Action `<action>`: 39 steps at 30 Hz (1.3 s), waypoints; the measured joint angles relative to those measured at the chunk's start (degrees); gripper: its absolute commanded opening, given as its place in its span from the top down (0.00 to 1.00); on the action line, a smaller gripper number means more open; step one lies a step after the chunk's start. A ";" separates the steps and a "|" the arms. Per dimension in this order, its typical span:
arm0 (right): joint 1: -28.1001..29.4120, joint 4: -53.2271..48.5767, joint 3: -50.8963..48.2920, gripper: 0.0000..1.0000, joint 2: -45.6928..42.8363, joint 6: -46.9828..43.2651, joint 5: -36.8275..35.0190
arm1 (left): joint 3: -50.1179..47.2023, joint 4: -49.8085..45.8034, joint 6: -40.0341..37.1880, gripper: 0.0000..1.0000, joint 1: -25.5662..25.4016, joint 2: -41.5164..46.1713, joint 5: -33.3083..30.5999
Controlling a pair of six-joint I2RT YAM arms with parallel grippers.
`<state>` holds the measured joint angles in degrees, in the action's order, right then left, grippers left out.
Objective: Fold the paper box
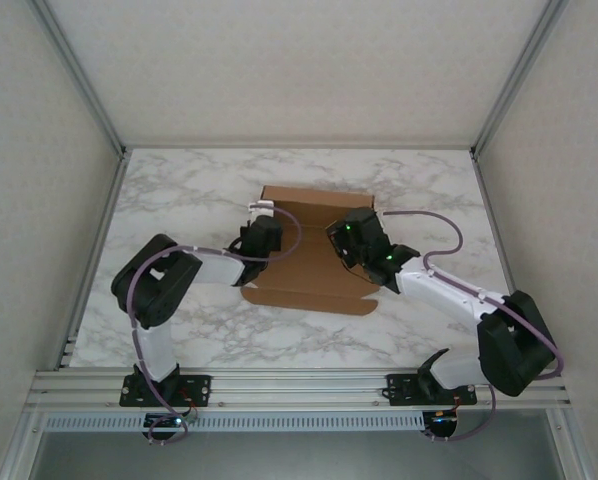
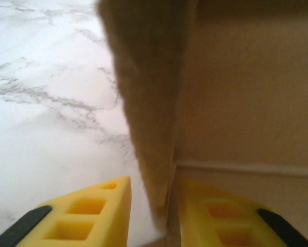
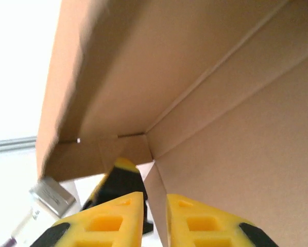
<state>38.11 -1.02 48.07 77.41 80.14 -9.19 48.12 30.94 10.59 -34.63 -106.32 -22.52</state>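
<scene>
The paper box (image 1: 309, 285) is plain brown cardboard, partly raised, in the middle of the marble table. My left gripper (image 1: 262, 238) is at its left side. In the left wrist view an upright flap (image 2: 149, 103) stands between the yellow fingers (image 2: 97, 208) of the left gripper (image 2: 154, 188); bare table shows in a gap on the flap's left, so the jaws are open around it. My right gripper (image 1: 351, 236) is at the box's right side. In the right wrist view the right gripper (image 3: 155, 199) is partly open around a thin flap edge (image 3: 156, 180) under the box wall (image 3: 221, 103).
The marble table (image 1: 179, 200) has free room on every side of the box. White walls with metal posts close in the left, right and back. A metal rail (image 1: 299, 385) runs along the near edge. A finger of the left gripper (image 3: 120, 180) shows beyond the flap.
</scene>
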 measured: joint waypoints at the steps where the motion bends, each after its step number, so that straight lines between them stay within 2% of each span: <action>1: -0.72 0.07 -0.42 0.81 -0.87 -0.70 -0.26 | -1.86 0.35 -0.13 0.54 0.00 1.53 0.90; 5: -3.89 0.07 -1.27 0.78 -2.60 -3.67 -0.20 | -6.93 0.09 -0.28 0.48 0.00 7.85 4.26; 13: -6.45 1.55 -1.64 0.59 -5.40 -9.97 3.52 | -11.02 0.07 -0.52 0.52 0.22 22.56 11.87; 18: -7.02 -0.07 -1.29 0.43 -8.00 -16.46 6.56 | -10.36 -0.57 0.31 0.48 2.84 29.90 16.52; 23: -7.23 -8.63 3.78 0.34 -11.21 -24.87 7.30 | 1.70 -7.10 1.46 0.45 9.27 25.73 21.42; 28: -8.68 -15.82 10.38 0.29 -14.29 -31.87 6.25 | 12.52 -13.57 1.46 0.47 12.92 17.05 26.69; 34: -15.43 -20.46 12.33 0.20 -13.79 -36.39 7.41 | 13.75 -18.03 1.51 0.48 13.86 11.21 31.34; 39: -18.38 -20.52 11.89 0.23 -9.84 -38.51 10.27 | 13.70 -17.44 3.06 0.51 13.88 9.42 34.91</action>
<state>19.73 -21.54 59.96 67.57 41.63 1.08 61.82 13.50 13.65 -20.75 -96.90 12.38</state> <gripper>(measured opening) 0.790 0.505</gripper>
